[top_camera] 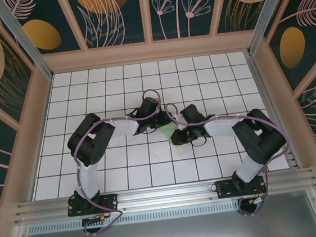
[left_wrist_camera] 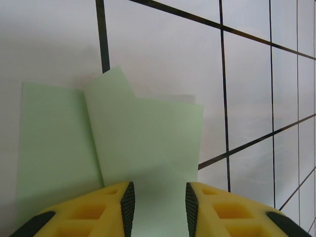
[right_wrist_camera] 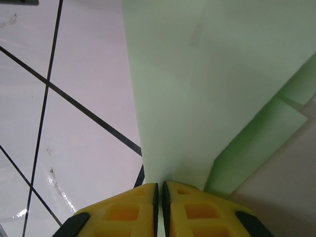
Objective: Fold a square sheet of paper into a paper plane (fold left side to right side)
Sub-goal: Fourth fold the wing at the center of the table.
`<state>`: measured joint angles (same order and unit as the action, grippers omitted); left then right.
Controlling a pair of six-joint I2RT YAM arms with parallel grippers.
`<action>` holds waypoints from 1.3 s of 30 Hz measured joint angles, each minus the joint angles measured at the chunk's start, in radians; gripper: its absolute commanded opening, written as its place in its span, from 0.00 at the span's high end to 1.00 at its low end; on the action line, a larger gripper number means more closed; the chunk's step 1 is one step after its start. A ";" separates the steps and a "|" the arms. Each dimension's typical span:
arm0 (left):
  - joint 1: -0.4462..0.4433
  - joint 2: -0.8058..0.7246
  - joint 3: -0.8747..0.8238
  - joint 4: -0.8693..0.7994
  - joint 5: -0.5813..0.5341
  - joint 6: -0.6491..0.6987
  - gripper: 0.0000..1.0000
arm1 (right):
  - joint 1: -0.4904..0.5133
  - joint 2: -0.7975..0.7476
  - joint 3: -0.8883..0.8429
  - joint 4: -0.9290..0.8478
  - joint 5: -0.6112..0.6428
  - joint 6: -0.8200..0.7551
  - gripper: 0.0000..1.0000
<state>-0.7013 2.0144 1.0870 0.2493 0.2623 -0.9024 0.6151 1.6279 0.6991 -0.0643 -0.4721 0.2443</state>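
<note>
- Mint-green and thin, the sheet of paper [top_camera: 165, 132] lies near the middle of the white gridded table [top_camera: 130, 172]. In the top view we see it between the two gripper heads.
- We find the sheet partly folded. In the left wrist view one flap lies over another at a slant, and a pointed corner reaches up to a black grid line [left_wrist_camera: 102, 44].
- The left gripper [left_wrist_camera: 158, 205] stands open over the far edge of the sheet. Its yellow fingers [left_wrist_camera: 116, 207] are well apart, with green paper showing in the gap.
- We cannot tell whether the left fingers touch the paper. Nothing is clamped between them.
- The right gripper [right_wrist_camera: 160, 197] is all but closed. Its two yellow fingers [right_wrist_camera: 131, 207] are separated by a thin slit only.
- The paper's edges run down on either side of that slit, so we record the right gripper as over the sheet, not yet pinching it.
- In the right wrist view the sheet spreads broadly away from the fingers, with a second, darker green layer [right_wrist_camera: 256, 148] showing beneath it on the right.
- Both arms reach inward from their bases at the near rail [top_camera: 166, 194], and their heads meet at the sheet.
</note>
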 measured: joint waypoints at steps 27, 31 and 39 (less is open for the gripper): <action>0.000 0.003 -0.004 0.019 -0.006 -0.008 0.64 | 0.020 -0.206 -0.116 0.205 0.030 0.548 0.79; 0.000 0.003 -0.004 0.019 -0.006 -0.008 0.64 | 0.023 -0.154 -0.107 0.227 0.056 0.558 0.79; 0.000 0.003 -0.004 0.019 -0.007 -0.008 0.65 | 0.005 -0.072 -0.072 0.245 0.087 0.546 0.79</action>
<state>-0.7013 2.0171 1.0828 0.2680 0.2550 -0.9108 0.6205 1.5558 0.6270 0.1806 -0.3851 0.7906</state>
